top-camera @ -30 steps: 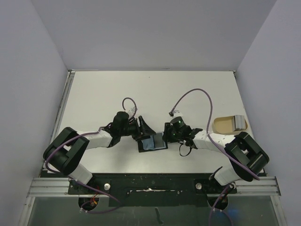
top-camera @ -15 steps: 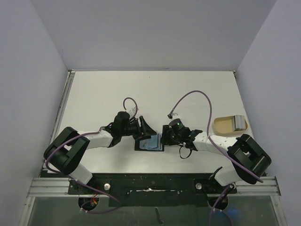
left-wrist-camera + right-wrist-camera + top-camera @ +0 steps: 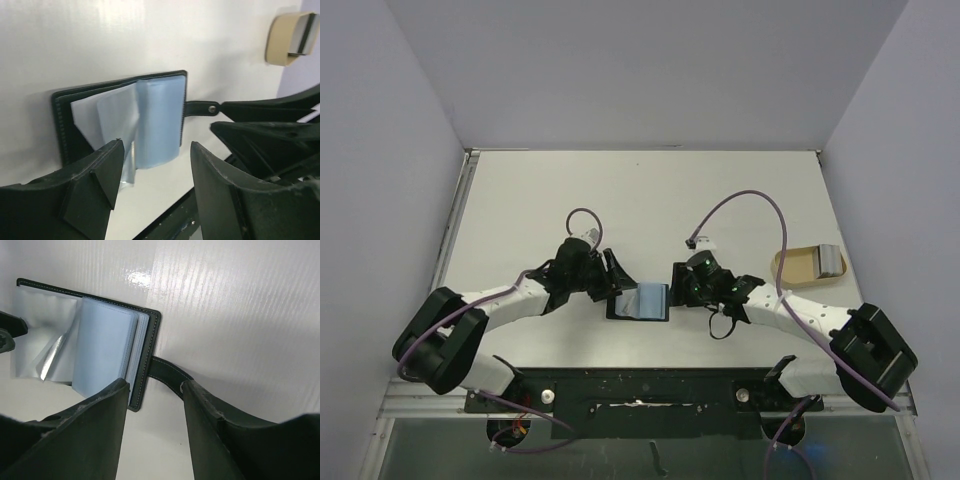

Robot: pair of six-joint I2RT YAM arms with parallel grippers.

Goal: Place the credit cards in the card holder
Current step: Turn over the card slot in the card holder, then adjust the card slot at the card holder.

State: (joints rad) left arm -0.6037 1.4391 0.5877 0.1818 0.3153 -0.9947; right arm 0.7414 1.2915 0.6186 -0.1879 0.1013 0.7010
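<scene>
The card holder (image 3: 640, 302) lies open and flat on the table (image 3: 720, 190), near the front edge and right between the two arms. Its pale blue plastic sleeves (image 3: 150, 120) are fanned up from the black cover. Whether any card sits in a sleeve, I cannot tell.

The left hand (image 3: 156, 150) is low at the holder's left side, fingers well apart with nothing clamped. One fingertip is just beside the loose edge of the sleeves.

The right hand (image 3: 154, 385) comes in from the other side, its fingers parted too and gripping nothing. The snap tab (image 3: 167, 374) runs out from the holder's edge into the gap between them, and I see no pinch on it.

Over to the right, well apart from all this, the tan tray (image 3: 795, 266) holds the grey credit cards (image 3: 832, 261). They sit at its far end, and I cannot count them from here.

My read is that this is the opening step, getting the holder spread and steady, with the cards not yet fetched. The next move looks like the right hand's job, since it is nearer the tray. It would go across, take one thin card by its edge and bring it back. The left hand would need to pin the cover or hold a sleeve open, because those floppy sleeves will likely buckle if a card is pushed in at an angle.
</scene>
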